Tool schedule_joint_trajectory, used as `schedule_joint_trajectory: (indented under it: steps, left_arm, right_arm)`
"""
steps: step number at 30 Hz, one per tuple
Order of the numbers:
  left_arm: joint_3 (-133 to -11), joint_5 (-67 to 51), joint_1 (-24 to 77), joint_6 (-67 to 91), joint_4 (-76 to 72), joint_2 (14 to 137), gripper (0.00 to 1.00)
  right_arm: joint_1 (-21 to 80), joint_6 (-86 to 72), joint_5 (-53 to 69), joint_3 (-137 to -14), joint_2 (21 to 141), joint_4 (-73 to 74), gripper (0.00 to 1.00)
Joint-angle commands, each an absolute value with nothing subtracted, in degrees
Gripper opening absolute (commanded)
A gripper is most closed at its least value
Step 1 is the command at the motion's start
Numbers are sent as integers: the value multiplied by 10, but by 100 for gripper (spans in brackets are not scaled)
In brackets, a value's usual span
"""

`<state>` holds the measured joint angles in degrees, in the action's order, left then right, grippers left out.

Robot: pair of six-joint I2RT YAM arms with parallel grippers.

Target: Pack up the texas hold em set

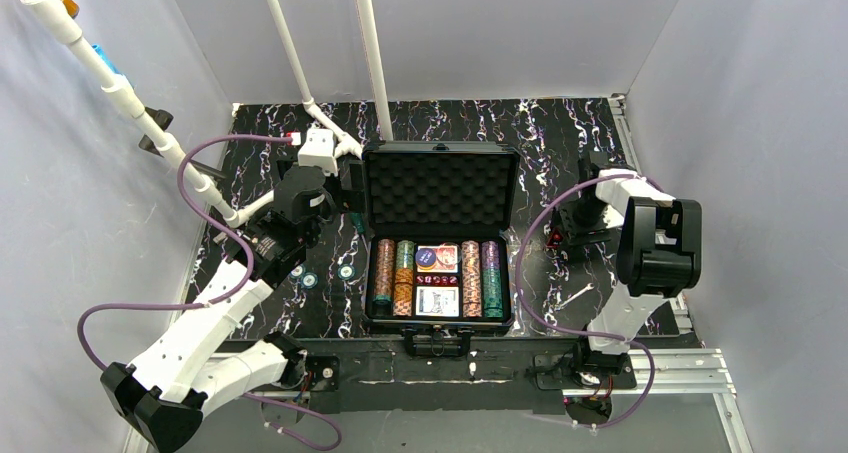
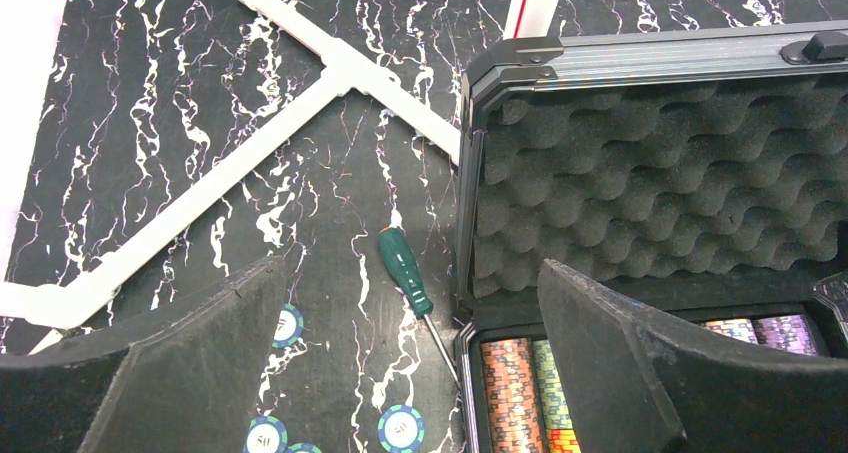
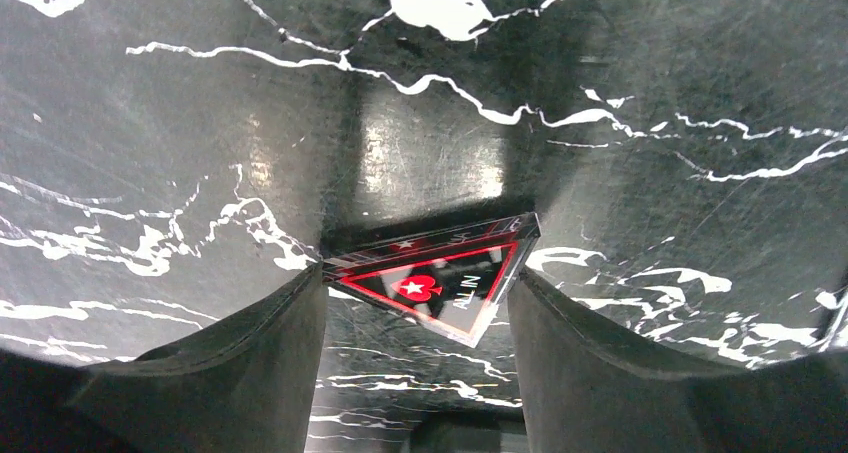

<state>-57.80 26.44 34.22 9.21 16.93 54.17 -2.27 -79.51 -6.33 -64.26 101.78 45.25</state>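
Within end effector [image 3: 418,278], triangle [image 3: 440,285], seemingly "ALL IN"

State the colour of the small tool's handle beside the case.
Handle: dark green; left wrist view.

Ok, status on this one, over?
Left gripper open, empty, near loose striped chips. Right gripper astride red-and-black triangular piece, grip unconfirmed. Black foam-lined hard case open. Green-handled screwdriver beside case.

Bright even light, glare on tabletop [image 3: 430,158], sharp
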Motion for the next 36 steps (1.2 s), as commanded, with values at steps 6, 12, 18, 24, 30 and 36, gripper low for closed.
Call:
schedule_joint_trajectory:
  steps: [6,12,18,24,30,36]
  left_arm:
    - [-586,267,339,94,173,530,98]
    - [-585,265,339,97,173,534,98]
    - [-585,265,339,97,174,539,98]
    - [-585,267,339,97,175,542,98]
    - [-586,264,339,97,175,545,98]
    - [-587,263,338,99,176,546,98]
  right_arm:
    - [-25,-534,-84,-563,932,363,1]
    - [-25,-394,-1,-483,852,265,1]
    - [-25,-329,110,-437,799,192,1]
    - [-25,-313,144,-402,773,176,1]
    - [-25,-291,162,-373,706,195,1]
    - [16,-294,195,-339,574,226,1]
